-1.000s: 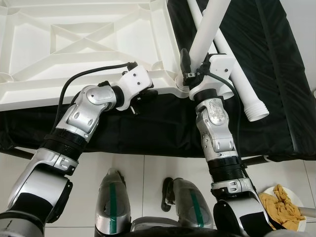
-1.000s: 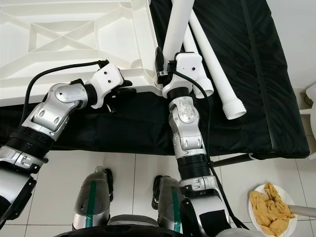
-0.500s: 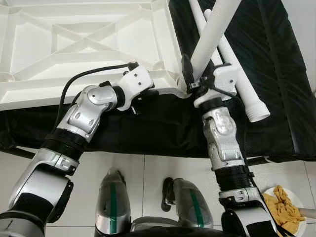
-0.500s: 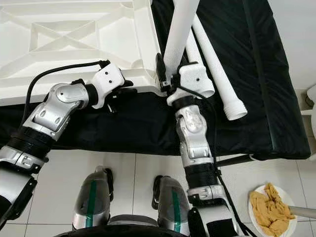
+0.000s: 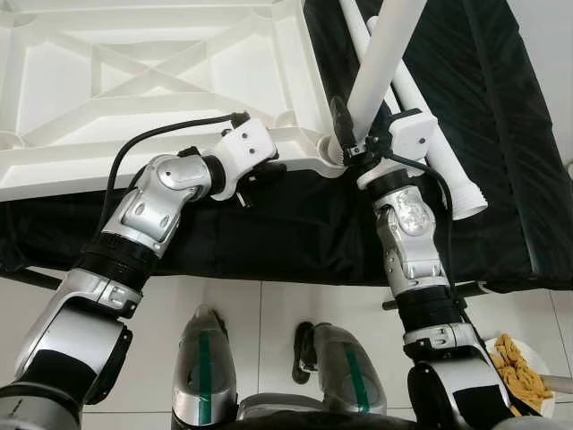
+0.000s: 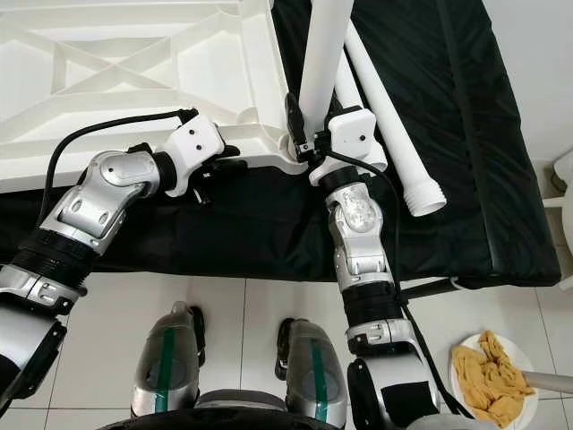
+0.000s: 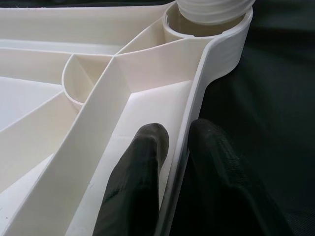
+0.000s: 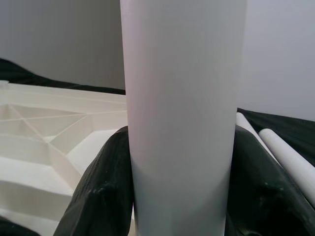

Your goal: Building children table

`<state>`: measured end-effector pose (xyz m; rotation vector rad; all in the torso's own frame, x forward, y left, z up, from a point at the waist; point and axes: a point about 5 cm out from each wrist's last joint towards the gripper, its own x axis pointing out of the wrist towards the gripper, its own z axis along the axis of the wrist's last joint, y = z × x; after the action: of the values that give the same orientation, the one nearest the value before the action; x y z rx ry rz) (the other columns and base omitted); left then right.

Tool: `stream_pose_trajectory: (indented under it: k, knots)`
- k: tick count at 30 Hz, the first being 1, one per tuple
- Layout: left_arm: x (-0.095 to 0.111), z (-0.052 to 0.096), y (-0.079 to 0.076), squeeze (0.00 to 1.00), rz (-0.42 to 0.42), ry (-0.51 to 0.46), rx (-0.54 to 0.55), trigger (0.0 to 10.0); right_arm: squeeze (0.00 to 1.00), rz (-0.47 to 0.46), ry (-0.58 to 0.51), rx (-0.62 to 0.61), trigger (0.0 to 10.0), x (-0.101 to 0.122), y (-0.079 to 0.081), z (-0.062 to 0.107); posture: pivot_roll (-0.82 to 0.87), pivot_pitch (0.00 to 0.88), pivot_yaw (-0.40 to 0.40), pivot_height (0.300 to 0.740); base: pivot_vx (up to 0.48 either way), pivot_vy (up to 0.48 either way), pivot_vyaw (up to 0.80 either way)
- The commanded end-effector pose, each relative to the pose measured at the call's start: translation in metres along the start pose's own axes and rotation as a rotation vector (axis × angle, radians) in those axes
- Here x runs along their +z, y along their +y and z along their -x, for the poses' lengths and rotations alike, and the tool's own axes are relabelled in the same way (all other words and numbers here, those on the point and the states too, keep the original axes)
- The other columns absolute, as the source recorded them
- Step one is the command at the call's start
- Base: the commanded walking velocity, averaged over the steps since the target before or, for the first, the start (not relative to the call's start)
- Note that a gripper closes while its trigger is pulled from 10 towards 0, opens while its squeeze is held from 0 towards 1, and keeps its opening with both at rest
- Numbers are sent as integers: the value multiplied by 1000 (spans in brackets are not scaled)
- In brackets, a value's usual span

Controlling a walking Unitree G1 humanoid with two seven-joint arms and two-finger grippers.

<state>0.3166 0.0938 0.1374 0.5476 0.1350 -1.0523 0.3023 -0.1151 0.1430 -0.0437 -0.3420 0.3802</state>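
— Where is the table leg?

— Between the right gripper fingers, clamped on both sides, its threaded end at the corner socket of the upturned white tabletop, which lies on a black-covered bed.

— And the left gripper?

— Its fingers pinch the tabletop's near rim, one inside, one outside, beside that socket. Two spare legs lie on the cover. No writing is legible.

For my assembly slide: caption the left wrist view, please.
Left gripper pinches the upturned tabletop's rim beside the corner socket receiving a threaded leg.
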Motion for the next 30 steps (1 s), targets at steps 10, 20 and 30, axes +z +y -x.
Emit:
stream_pose_trajectory:
  k: [10, 20, 30]
  knots:
    - [24, 3, 4, 0, -70, -88, 15, 10000, 0, 100, 210, 249, 10000, -43, 21, 37, 67, 95, -47, 740, 0, 0, 0]
    - [25, 3, 4, 0, -69, -91, 12, 10000, 0, -17, 258, 156, 10000, -50, 9, 41, 65, 93, -44, 740, 0, 0, 0]
    - [26, 3, 4, 0, -76, -92, 6, 10000, 0, -243, 292, -7, 10000, -48, -5, 23, 65, 93, -38, 740, 0, 0, 0]
